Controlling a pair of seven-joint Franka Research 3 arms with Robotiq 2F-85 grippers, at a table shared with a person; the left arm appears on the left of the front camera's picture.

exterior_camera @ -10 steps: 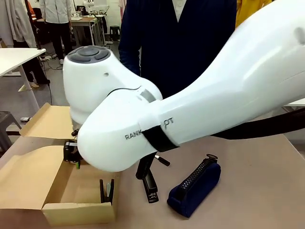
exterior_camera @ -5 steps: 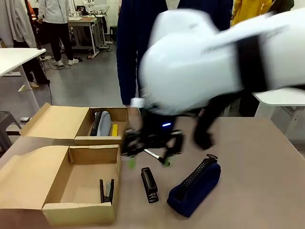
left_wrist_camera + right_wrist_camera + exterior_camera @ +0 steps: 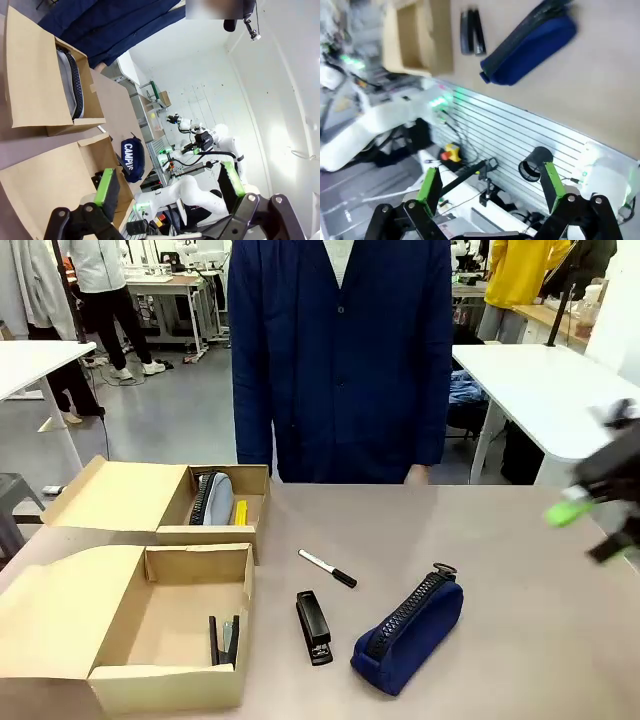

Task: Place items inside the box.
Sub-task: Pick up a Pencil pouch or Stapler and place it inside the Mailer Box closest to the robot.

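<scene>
The navy pouch [image 3: 408,618], black stapler [image 3: 314,627] and marker pen [image 3: 327,568] lie mid-surface [image 3: 520,620], right of the box [image 3: 200,536] (yellow knife [image 3: 241,512] already in its far compartment). The right tool [image 3: 490,180], far right, gapes empty, as does the left tool [image 3: 167,181]. Likely between placements. Next: withdraw the right arm further right, empty.
</scene>
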